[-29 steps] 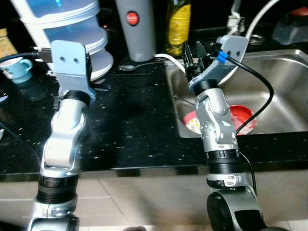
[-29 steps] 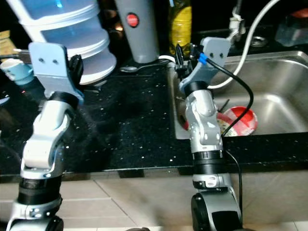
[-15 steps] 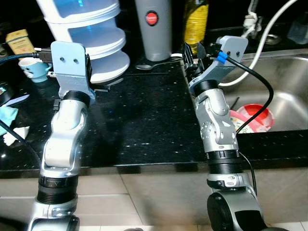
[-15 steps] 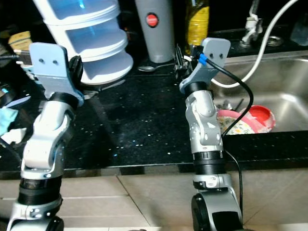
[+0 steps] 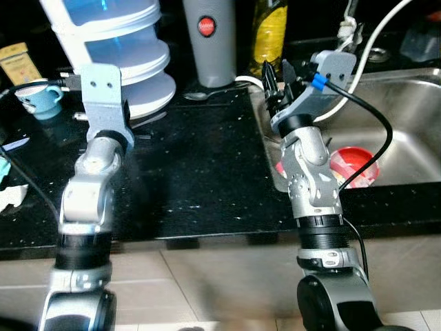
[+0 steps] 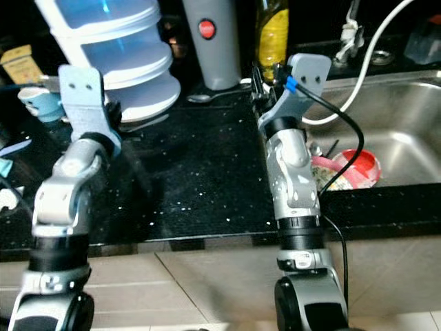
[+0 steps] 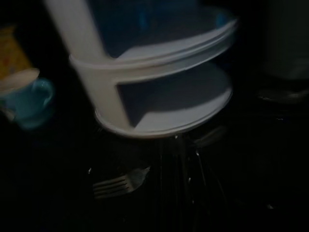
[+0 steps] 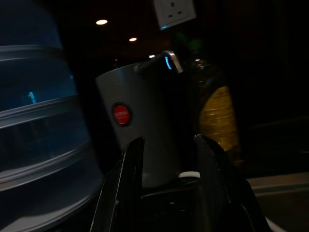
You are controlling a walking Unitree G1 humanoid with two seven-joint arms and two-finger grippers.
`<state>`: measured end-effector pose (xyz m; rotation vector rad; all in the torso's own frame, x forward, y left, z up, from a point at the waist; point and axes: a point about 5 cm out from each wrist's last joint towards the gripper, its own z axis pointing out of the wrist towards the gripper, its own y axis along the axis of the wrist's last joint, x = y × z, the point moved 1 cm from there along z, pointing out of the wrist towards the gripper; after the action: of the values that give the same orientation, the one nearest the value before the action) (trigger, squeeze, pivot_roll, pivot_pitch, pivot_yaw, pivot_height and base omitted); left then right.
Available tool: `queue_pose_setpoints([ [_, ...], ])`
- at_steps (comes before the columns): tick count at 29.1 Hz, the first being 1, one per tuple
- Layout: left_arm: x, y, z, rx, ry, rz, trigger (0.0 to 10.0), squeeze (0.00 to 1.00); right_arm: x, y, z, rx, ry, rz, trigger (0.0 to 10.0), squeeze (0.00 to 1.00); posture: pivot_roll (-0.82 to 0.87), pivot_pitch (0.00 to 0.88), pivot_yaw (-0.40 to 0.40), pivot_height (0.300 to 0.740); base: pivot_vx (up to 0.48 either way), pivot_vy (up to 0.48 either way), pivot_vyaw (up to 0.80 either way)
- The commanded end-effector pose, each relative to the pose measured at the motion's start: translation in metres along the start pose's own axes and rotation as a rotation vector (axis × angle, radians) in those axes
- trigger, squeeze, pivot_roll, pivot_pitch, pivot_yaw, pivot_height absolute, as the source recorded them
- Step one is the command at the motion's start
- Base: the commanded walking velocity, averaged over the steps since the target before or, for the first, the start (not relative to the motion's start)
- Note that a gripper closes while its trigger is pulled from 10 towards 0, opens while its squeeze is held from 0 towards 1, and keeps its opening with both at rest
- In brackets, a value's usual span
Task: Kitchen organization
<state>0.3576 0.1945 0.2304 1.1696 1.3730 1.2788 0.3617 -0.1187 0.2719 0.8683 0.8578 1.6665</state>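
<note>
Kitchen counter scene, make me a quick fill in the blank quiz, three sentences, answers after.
1. The red bowl lies in the ____.
2. The fork lies on the black ____ near the white tiered rack.
3. The button on the grey canister is ____.

Missing words: sink; counter; red

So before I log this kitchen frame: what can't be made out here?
- Left gripper's fingers: left wrist view is too dark.
- Red bowl contents: right arm and cable cover part of it in the eye views.
- Tiered container top: cut off by the frame edge.
- Fork: blurred and dim in the left wrist view.
</note>
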Motion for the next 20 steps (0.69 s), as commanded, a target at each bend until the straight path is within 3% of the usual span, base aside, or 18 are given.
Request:
queue_pose_setpoints([
  [1, 0.022, -0.002, 0.007, 0.032, 0.086, -0.044, 10.0, 0.00, 0.008, 0.000, 0.004, 0.006, 0.033, 0.002, 10.0, 0.00, 0.14, 0.000, 0.126, 0.740, 0.000, 0.000, 0.00],
  [2, 0.036, -0.005, 0.016, 0.067, 0.148, -0.128, 10.0, 0.42, 0.007, 0.001, 0.004, 0.004, 0.034, -0.002, 10.0, 0.00, 0.13, 0.000, 0.128, 0.740, 0.000, 0.000, 0.00],
  [3, 0.036, -0.005, 0.016, 0.067, 0.148, -0.128, 10.0, 0.42, 0.007, 0.001, 0.004, 0.004, 0.034, -0.002, 10.0, 0.00, 0.13, 0.000, 0.128, 0.740, 0.000, 0.000, 0.00],
  [4, 0.041, -0.007, 0.019, 0.084, 0.169, -0.155, 10.0, 0.76, 0.007, 0.001, 0.004, 0.003, 0.034, -0.003, 10.0, 0.00, 0.13, 0.000, 0.128, 0.740, 0.000, 0.000, 0.00],
  [5, 0.049, -0.011, 0.022, 0.104, 0.214, -0.169, 10.0, 1.00, 0.006, 0.002, 0.004, 0.001, 0.033, -0.005, 10.0, 0.00, 0.13, 0.000, 0.131, 0.740, 0.000, 0.000, 0.00],
  [12, 0.073, -0.023, 0.026, 0.175, 0.360, -0.224, 10.0, 1.00, 0.004, 0.003, 0.003, -0.001, 0.026, -0.009, 10.0, 0.00, 0.12, 0.000, 0.133, 0.740, 0.000, 0.000, 0.00],
  [16, 0.090, -0.039, 0.029, 0.241, 0.443, -0.324, 10.0, 1.00, 0.006, 0.002, 0.004, 0.004, 0.038, -0.007, 10.0, 0.00, 0.12, 0.000, 0.125, 0.740, 0.000, 0.000, 0.00],
  [20, 0.093, -0.039, 0.032, 0.232, 0.425, -0.422, 10.0, 1.00, 0.007, 0.002, 0.004, 0.003, 0.042, -0.006, 10.0, 0.00, 0.12, 0.000, 0.124, 0.740, 0.000, 0.000, 0.00],
])
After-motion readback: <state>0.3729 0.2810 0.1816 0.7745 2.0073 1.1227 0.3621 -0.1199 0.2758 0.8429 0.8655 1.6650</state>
